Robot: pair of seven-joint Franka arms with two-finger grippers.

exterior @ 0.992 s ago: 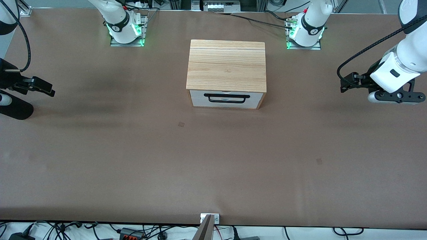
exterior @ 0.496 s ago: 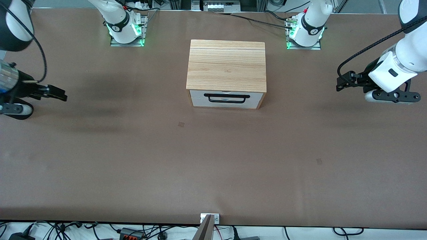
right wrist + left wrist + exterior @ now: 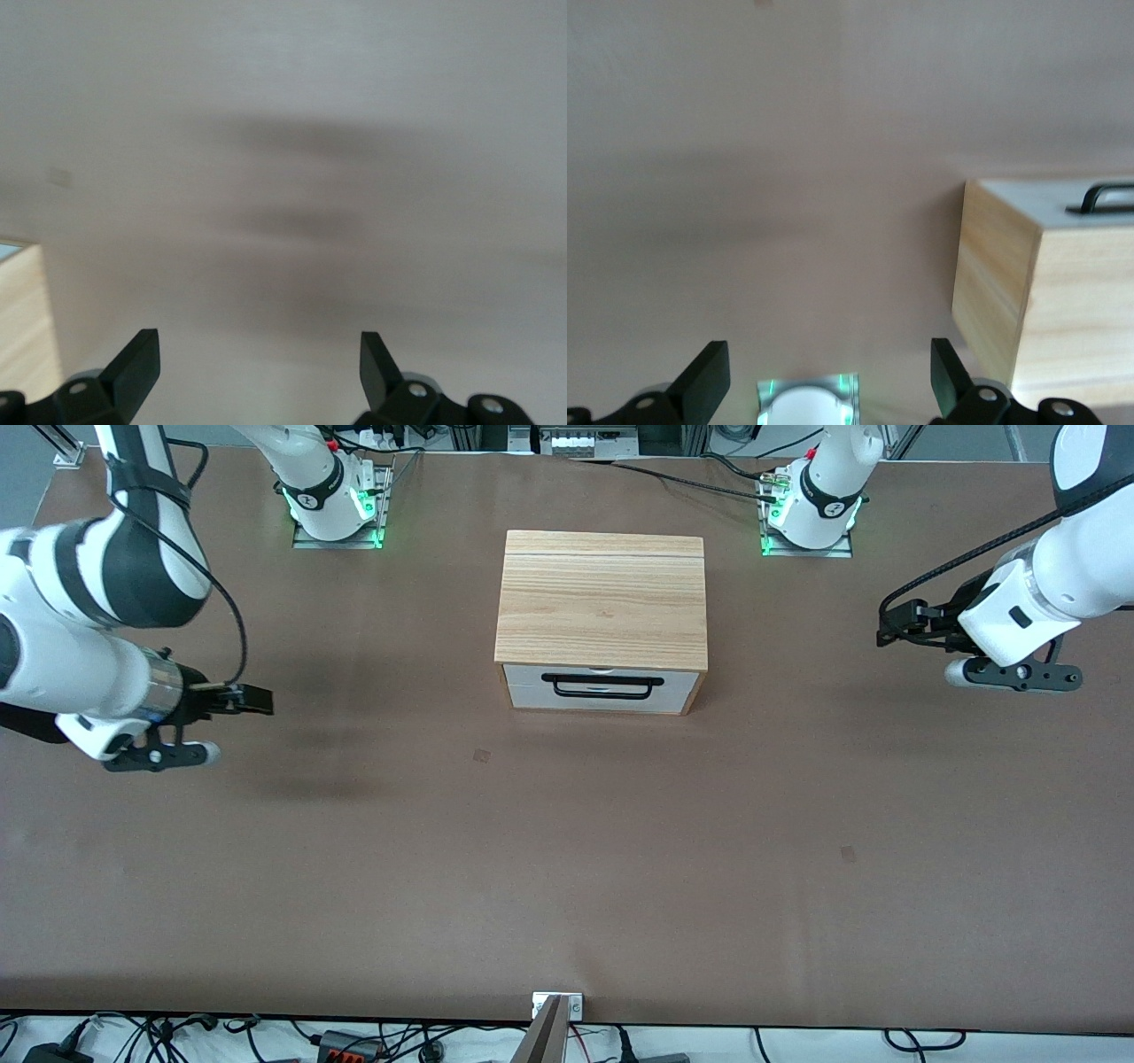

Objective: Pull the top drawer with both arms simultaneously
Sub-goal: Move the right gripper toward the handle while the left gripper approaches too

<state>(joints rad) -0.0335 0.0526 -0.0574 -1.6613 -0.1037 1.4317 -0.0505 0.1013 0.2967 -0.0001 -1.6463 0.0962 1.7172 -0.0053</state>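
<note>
Both tools [image 3: 259, 701] [image 3: 886, 627] flank, seemingly untouched, top drawer [image 3: 602, 687].

Front view: high camera at the table's near edge, facing both arm bases along the top edge, taking in the whole brown table [image 3: 567, 850].

Left wrist view: looks past its own spread jaws, from the left arm's end, at the light-wood cabinet box [image 3: 1036, 283]; moderately near.

Right wrist view: past its spread jaws, over bare table [image 3: 292, 133].

Shared: the cabinet [image 3: 602, 598] appears in all three views.
</note>
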